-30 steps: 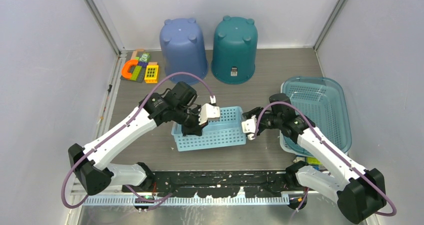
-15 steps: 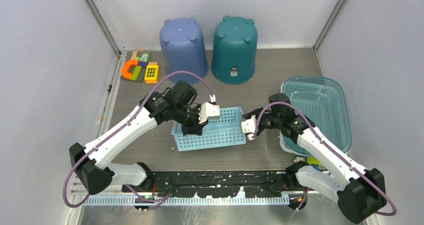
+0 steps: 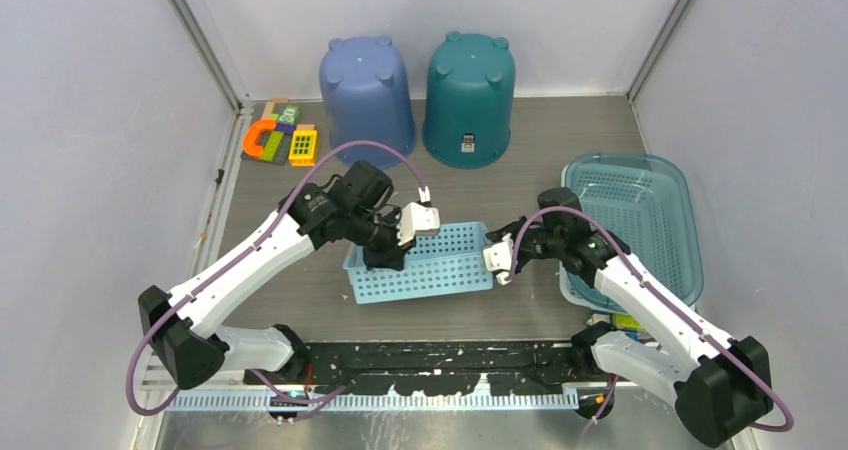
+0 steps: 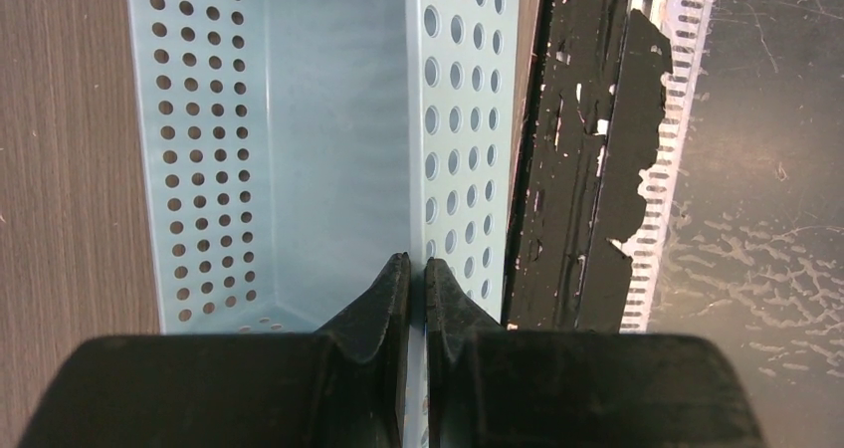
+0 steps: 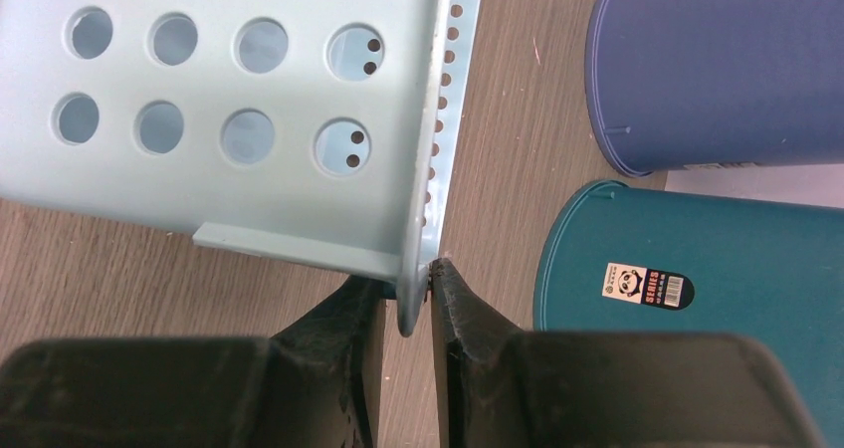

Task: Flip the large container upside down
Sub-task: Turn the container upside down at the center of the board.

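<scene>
My left jaws are shut tight on the basket (image 3: 425,260), its upper long wall pinched thin between the fingers (image 4: 383,299) close to the left end. My right jaws are drawn in to a narrow gap with the rim of the basket's right end caught between them, a finger against each side of the lip. The basket is tipped on its long side, mouth toward the far edge, between my two arms, near the front of the surface (image 3: 560,140); I cannot tell whether its right end is off the surface. Just to the right of my right arm lies a teal crate (image 3: 630,210), mouth up. At the far edge a blue bucket (image 3: 366,88) and a teal bucket (image 3: 470,95) stand upside down side by side, with toy blocks (image 3: 278,138) in the far left corner.
</scene>
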